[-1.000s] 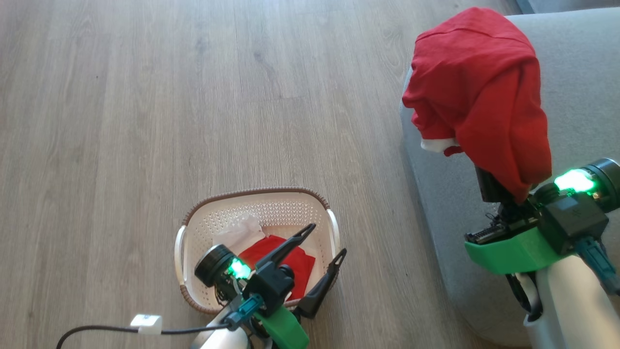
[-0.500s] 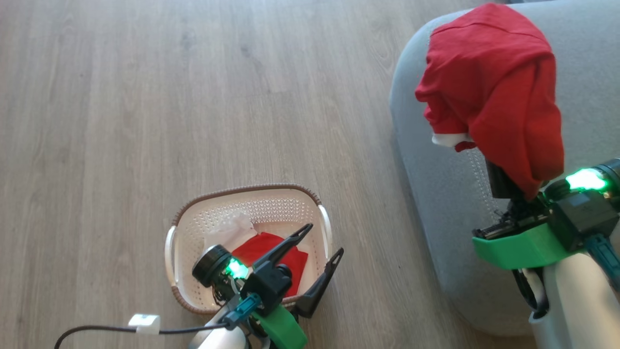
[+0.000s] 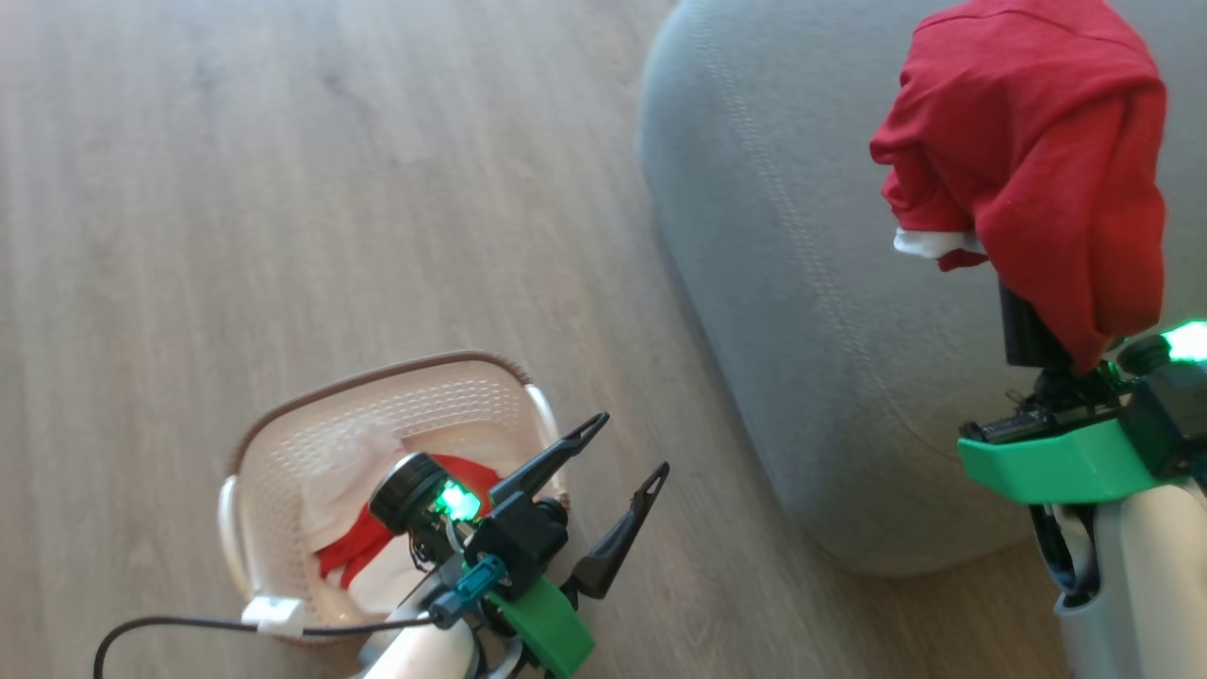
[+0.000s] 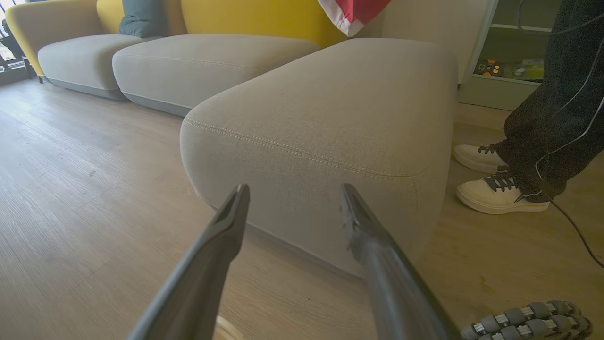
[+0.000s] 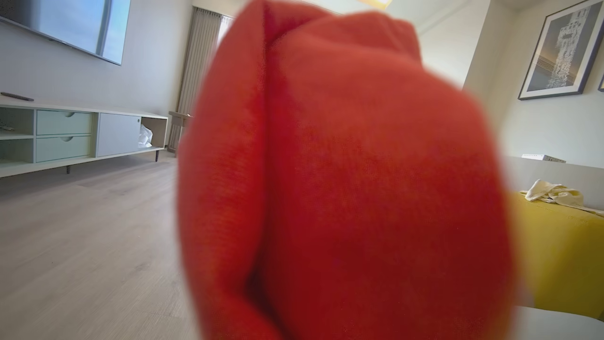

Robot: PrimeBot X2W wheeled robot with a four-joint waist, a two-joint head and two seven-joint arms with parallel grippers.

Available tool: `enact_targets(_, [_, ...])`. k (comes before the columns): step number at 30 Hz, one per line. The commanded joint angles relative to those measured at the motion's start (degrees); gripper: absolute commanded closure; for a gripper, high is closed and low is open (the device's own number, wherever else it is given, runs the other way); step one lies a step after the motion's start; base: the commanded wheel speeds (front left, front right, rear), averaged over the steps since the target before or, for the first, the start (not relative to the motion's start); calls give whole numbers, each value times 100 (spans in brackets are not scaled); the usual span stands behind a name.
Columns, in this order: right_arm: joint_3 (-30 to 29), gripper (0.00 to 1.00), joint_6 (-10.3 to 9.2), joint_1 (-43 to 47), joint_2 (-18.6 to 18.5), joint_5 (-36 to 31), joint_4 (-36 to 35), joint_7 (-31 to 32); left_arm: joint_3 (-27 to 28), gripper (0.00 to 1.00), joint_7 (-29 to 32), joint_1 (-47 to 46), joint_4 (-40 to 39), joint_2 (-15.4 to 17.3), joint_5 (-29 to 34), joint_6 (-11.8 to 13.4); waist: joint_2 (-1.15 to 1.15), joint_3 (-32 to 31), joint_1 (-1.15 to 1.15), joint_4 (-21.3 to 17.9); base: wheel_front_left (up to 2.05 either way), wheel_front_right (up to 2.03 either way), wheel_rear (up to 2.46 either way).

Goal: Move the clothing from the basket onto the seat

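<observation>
Garment (image 3: 1037, 141), red with white trim, hangs draped over my right gripper (image 3: 1023, 325), up above the seat (image 3: 783, 283) and not resting on it. Cloth hides my fingers (it sits as a red blur close against my right wrist camera), so I cannot tell how those jaws stand. My left gripper (image 3: 634, 443) is spread wide with nothing in it, pointing at the seat's rounded corner from low on its left. Basket (image 3: 377, 370) sits on the floor (image 3: 283, 189) left of the seat, apart from it, with more red and white clothing (image 3: 349, 556) inside. A person's pale shoes (image 4: 495, 193) stand on the floor beside the seat.
</observation>
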Motion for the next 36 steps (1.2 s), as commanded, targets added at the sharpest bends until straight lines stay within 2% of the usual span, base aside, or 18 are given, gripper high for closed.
enact_targets(1, [9,100,-1,-126,24,-30,-229,-13,127,0,-29,-243,-202,40,-26,-5,0,92,0,-374,0,0,0])
enact_targets(3, [-25,100,-1,-116,30,-32,-231,-13,117,0,-29,-246,-210,40,-25,-5,0,99,0,-441,0,0,0])
enact_targets(12, [-122,100,-1,-89,85,-28,-224,-13,52,0,-29,-245,-229,35,-6,-4,0,139,0,-1229,0,0,0])
enact_targets(25, [-814,100,-1,254,305,-92,-517,-13,-547,0,-29,-579,-142,50,-214,-5,0,223,0,-1395,0,0,0])
enact_targets(36, [-1153,100,-1,125,405,-95,-512,-13,-507,0,-29,-666,-173,84,-207,-5,0,392,0,-1378,0,0,0])
